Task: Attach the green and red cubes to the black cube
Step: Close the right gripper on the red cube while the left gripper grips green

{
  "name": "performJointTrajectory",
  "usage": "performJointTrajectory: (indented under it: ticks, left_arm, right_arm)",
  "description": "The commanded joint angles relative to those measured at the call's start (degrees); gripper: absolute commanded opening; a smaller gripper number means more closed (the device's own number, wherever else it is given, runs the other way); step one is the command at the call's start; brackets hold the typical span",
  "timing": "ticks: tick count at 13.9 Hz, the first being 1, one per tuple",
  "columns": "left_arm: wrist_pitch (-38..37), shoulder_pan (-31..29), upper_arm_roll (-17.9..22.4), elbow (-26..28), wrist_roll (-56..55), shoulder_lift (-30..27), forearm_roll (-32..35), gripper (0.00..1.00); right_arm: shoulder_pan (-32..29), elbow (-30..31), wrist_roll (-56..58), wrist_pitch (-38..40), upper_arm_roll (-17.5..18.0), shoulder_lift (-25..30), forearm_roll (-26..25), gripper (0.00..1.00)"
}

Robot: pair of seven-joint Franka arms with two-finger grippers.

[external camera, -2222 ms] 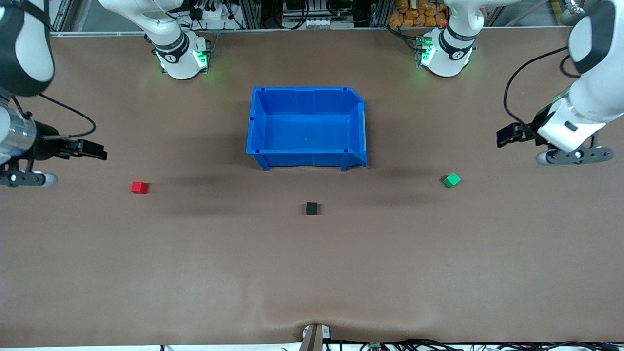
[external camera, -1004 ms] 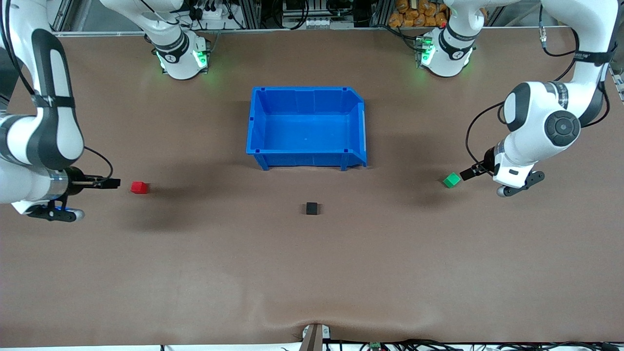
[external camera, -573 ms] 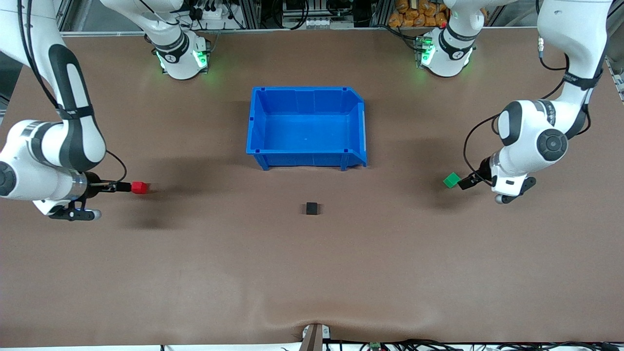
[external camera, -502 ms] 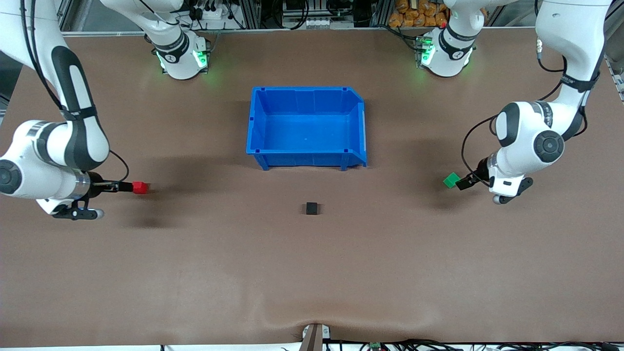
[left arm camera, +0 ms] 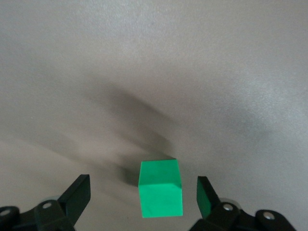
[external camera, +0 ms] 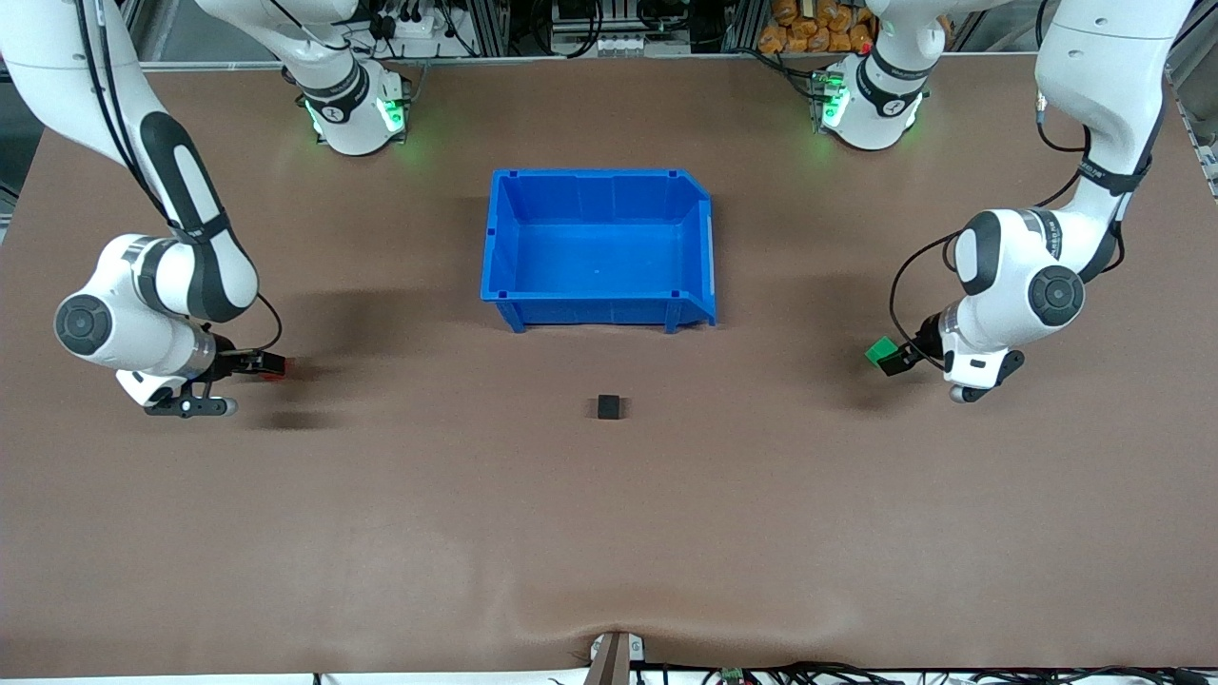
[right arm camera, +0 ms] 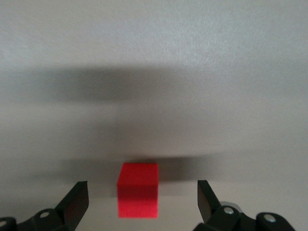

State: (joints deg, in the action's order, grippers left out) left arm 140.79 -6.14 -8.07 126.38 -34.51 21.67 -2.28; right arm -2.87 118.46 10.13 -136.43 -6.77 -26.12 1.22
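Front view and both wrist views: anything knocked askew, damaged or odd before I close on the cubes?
Nothing stands out. The green cube sits between the open left claw; the red cube between the open right claw. The black cube lies untouched, nearer the front camera than the upright blue bin.

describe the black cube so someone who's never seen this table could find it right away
Start at the blue bin in the middle of the brown table. Just nearer the front camera than the bin, alone on bare table, sits the black cube. It is the only dark cube, and no gripper is near it.
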Motion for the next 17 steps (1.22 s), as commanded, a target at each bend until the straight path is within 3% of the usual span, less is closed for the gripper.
performJointTrajectory:
  ticks: [1,7,8,9,14,17]
  left_arm:
    - [0.97,0.07,-0.2,-0.52,-1.0,1.0,-2.02,0.9]
    - [1.41,-0.01,-0.2,-0.78,-1.18,1.88,-2.11,0.78]
    - [1.5,-0.02,-0.2,-0.78,-1.18,1.88,-2.11,0.76]
    - [1.5,-0.02,-0.2,-0.87,-1.18,1.97,-2.11,0.75]
    - [1.68,0.16,-0.2,-1.22,-2.41,2.67,-2.11,0.65]
    - [1.68,0.42,-0.37,-1.22,-3.28,2.58,-2.11,0.45]
  right_arm:
    - [-1.35,1.15,1.82,-0.86,0.53,-0.42,0.98,1.0]
    - [-1.26,1.16,1.47,-1.39,0.62,-2.0,1.07,1.0]
    - [-1.26,1.16,1.21,-0.78,0.62,-2.0,1.07,0.41]
    - [-1.09,1.07,1.46,0.53,0.71,-2.0,1.07,0.0]
    - [-0.82,0.63,1.99,0.99,0.71,-1.83,1.07,0.0]
    - [-0.65,-1.29,9.87,1.33,0.71,-1.65,0.98,0.0]
